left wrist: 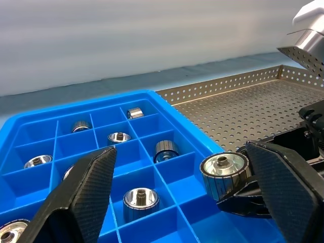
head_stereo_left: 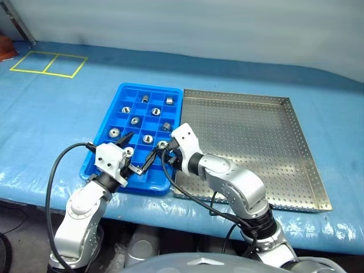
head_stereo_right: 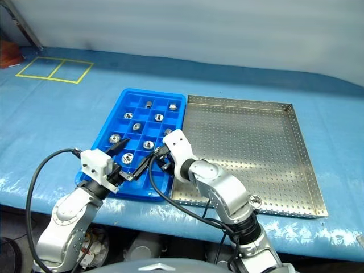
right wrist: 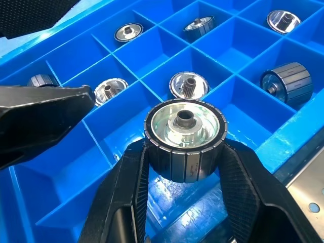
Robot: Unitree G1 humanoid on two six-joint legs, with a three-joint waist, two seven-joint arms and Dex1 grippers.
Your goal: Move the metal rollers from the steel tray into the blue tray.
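The blue tray (head_stereo_left: 149, 187) lies on the table with the steel tray (head_stereo_left: 250, 136) touching its right side. Several metal rollers (head_stereo_left: 156, 111) rest in the blue tray's compartments, most on end and a few on their sides (right wrist: 286, 83). My right gripper (right wrist: 183, 152) is shut on one more roller (right wrist: 185, 134), holding it hole-up just above a compartment at the tray's front right. My left gripper (left wrist: 185, 192) stands open over the tray's front. The held roller (left wrist: 225, 174) hangs between its two fingers, touching neither.
A blue cover spreads over the table. Yellow tape squares (head_stereo_left: 48, 63) mark its far left, beside an orange-red object (head_stereo_left: 4, 48). Black cables (head_stereo_left: 57, 170) loop from both arms over the table's front edge.
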